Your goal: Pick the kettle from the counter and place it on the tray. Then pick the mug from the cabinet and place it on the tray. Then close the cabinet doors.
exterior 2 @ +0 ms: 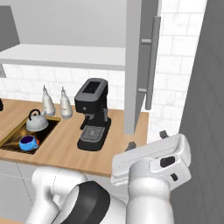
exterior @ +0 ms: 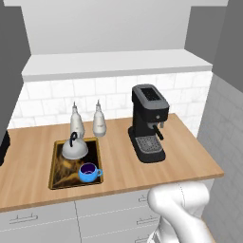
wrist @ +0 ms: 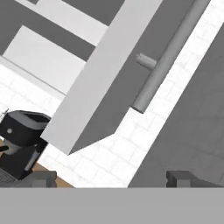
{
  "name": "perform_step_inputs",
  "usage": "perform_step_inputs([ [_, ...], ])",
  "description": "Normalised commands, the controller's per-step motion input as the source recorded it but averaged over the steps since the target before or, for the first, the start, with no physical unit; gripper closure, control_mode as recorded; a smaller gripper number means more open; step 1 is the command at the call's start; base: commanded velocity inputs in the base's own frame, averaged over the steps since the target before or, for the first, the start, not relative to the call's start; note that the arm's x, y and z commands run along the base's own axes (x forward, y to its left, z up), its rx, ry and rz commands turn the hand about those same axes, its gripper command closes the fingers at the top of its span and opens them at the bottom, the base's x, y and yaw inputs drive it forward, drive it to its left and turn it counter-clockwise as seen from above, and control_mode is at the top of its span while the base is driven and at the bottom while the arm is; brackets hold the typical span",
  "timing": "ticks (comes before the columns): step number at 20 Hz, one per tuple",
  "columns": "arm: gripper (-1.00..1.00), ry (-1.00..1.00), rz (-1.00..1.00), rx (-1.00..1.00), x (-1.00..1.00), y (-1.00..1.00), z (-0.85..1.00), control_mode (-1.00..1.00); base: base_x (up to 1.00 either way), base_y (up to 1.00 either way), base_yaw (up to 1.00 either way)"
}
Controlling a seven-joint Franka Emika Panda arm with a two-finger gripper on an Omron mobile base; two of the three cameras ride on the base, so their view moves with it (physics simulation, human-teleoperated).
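**Cabinet door open beside the gripper, kettle and mug on the tray**

Cabinet doors come first by size: the right-hand door [exterior 2: 139, 65] stands swung out, edge-on to the right base view, its long vertical bar handle [exterior 2: 152, 61] on the side facing the tiled wall. The hand view shows the same door [wrist: 109, 74] slanting across the picture with the bar handle [wrist: 168, 54] beside it. The cabinet's pale inner shelf [exterior: 118, 64] lies exposed above the white tile backsplash.

Below runs the wooden counter [exterior: 185, 152], with a black coffee machine [exterior: 149, 123] standing on it. The gripper [exterior 2: 146, 141] hovers past the counter's right end, near the lower edge of the open door, touching nothing; its jaws are spread wide, with two dark fingertips [wrist: 179, 177] low in the hand view.

The tray [exterior: 58, 171] lies flat on the counter left of the coffee machine. The kettle [exterior: 75, 148] sits at its rear, upright, and the blue mug [exterior: 88, 172] stands at its front. Two slim bottles [exterior: 88, 121] stand just behind the tray.
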Motion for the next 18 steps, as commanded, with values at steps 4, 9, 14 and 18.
perform_step_inputs([
  [4, -1.00, 0.00, 0.28, -0.02, 0.44, -0.25, -0.32, -1.00, 0.00, 0.00, 0.00],
  [9, -1.00, 0.00, 0.22, -0.02, 0.56, -0.16, -0.17, -1.00, 0.00, 0.00, 0.00],
  [14, -1.00, -0.01, 0.20, 0.00, 0.65, -0.05, -0.03, -1.00, 0.00, 0.00, 0.00],
  [18, -1.00, -0.02, 0.19, 0.00, 0.41, 0.05, 0.04, -1.00, 0.00, 0.00, 0.00],
])
